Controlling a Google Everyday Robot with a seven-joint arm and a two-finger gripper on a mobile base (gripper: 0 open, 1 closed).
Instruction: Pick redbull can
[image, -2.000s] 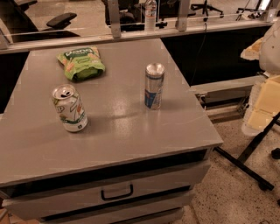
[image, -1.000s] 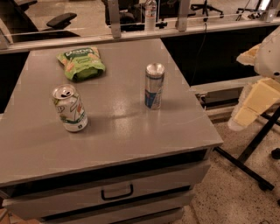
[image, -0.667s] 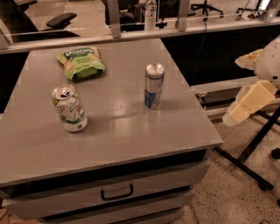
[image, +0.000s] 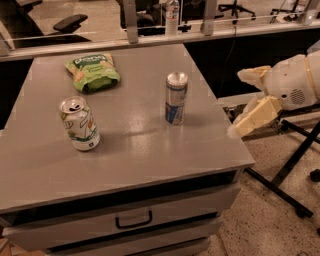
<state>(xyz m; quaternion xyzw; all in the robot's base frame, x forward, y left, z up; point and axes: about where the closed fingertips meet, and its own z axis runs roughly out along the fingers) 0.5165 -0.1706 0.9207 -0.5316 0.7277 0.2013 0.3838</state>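
1. Camera view, looking down at an angle on a grey table (image: 125, 165) w/ drawers in its front; dark pull handle (image: 133, 220) on the upper drawer.
2. redbull can (image: 176, 98): upright on the table, right of centre, nearer the right edge than the left. Slim, silver w/ blue panels, shiny top. Nothing touches it.
3. White-and-green soda can (image: 79, 123): upright on the left part of the table, well apart from the redbull can and a bit nearer the front edge. Shorter and wider, top tab opened.
4. Green snack bag (image: 92, 72): lying flat toward the back left, behind the soda can, apart from both cans.
5. pincer (image: 236, 103): off the table, past its right edge, in the air over the floor, roughly level w/ the redbull can's height in frame. Pale fingers (image: 257, 116) point left toward the table and are spread apart, one above the other, holding nothing. Not touching table or can.
6. White rounded arm body (image: 292, 82) behind the pincer at far right.
7. Bkgd: clear bottle (image: 172, 10) on the ledge behind the table, office chair (image: 70, 22) at upper left, black stand legs (image: 295, 165) on speckled floor at right.
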